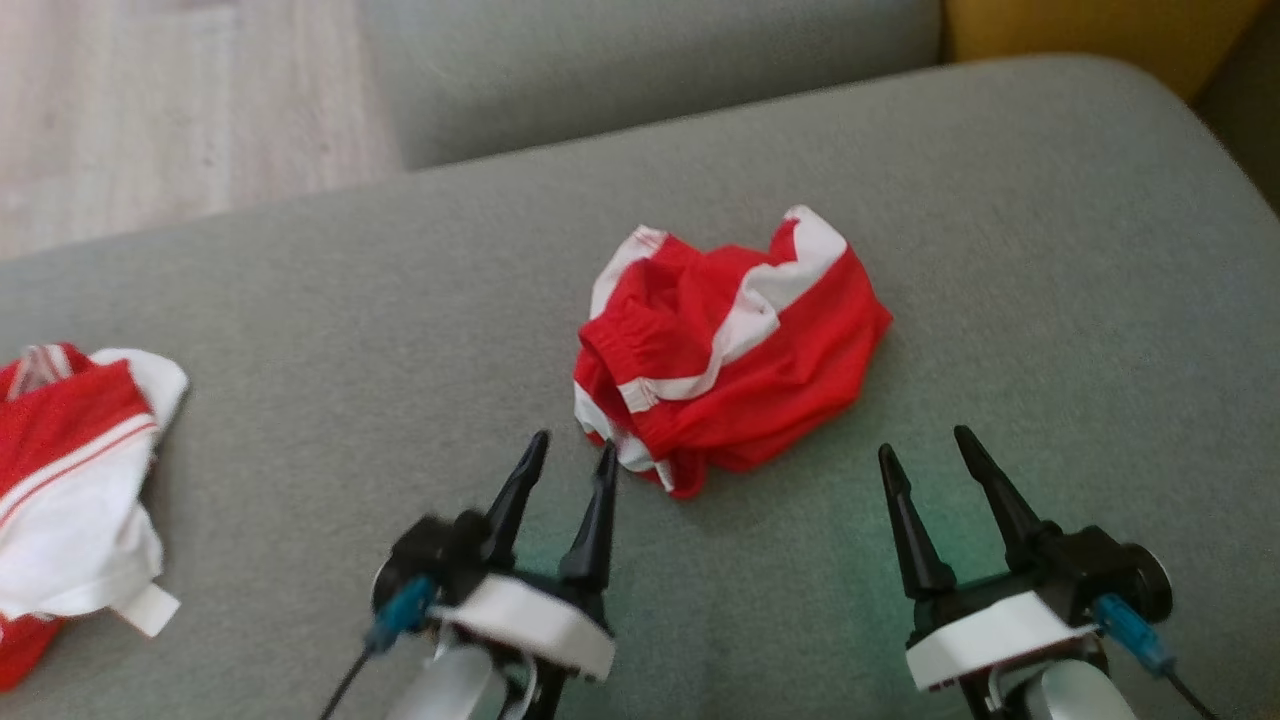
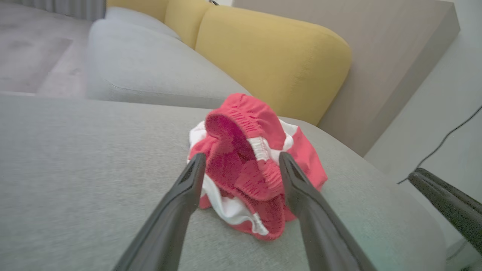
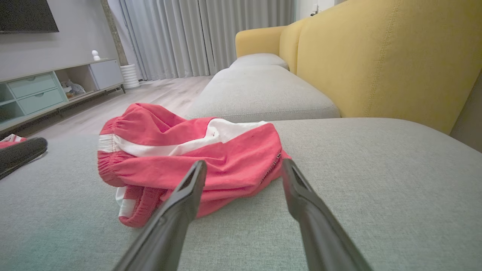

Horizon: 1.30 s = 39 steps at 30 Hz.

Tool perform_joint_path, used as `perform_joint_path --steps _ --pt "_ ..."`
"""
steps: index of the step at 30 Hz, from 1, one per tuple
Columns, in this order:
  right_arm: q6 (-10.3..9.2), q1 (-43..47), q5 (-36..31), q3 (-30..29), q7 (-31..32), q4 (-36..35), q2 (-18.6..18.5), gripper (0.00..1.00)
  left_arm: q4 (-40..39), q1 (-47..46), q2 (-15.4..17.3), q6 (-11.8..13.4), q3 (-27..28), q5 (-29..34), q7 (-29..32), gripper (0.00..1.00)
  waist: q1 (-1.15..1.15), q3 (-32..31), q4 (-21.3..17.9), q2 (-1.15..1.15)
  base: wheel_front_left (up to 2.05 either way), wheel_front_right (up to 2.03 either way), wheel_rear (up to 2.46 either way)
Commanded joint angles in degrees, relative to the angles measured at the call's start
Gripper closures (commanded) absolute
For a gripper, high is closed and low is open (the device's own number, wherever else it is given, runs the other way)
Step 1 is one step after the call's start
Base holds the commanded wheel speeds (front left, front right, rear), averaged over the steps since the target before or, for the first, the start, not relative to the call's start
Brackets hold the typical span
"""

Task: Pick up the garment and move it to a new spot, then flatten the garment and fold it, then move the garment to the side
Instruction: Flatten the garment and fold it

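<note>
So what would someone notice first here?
The crumpled red and white shorts pop out, lying in the middle of the grey fabric sofa seat. Just below them in the head view are the left gripper and right gripper, both open. Another red and white garment lies at the seat's left edge.

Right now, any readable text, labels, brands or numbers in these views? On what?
No text can be read in these views.
White tag on the second red and white garment, at the left of the sofa: blurred, no print can be made out.
Dark seam marks on the red shorts: too small to read.
</note>
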Motion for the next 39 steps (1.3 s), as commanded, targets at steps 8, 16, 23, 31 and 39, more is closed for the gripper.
perform_joint_path --steps 8,16,23,31,39 --pt "-0.04 -4.6 1.0 2.8 -0.2 -3.1 -0.2 0.00 6.0 -12.1 -0.2 -1.5 -3.9 -7.3 -0.5 0.00 -0.01 4.9 -3.8 0.00 0.00 0.00 0.00" --pt "-0.04 -5.1 1.4 2.6 -0.2 -3.2 -0.2 0.00 8.9 -15.3 -0.2 -2.3 -5.6 -9.4 -0.5 0.49 -0.01 6.2 -4.5 0.00 0.00 0.00 0.00" --pt "-0.04 -4.7 0.8 1.7 -0.2 -3.3 -0.2 0.00 5.4 -15.1 -0.2 -3.3 -5.6 -10.2 -0.5 1.00 -0.01 6.3 -1.8 0.00 0.00 0.00 0.00" --pt "-0.04 -4.0 1.2 0.5 -0.2 -3.8 -0.3 0.00 -2.9 -6.5 3.4 -3.3 -3.4 -7.8 -0.5 1.00 -0.01 6.3 5.9 0.00 0.00 0.00 0.00" --pt "-0.04 -8.4 10.3 2.0 -0.2 -2.7 -7.0 0.00 -10.9 -4.6 16.3 -1.0 0.5 -6.1 3.8 1.00 -0.01 8.9 14.2 0.00 0.00 0.00 0.00"
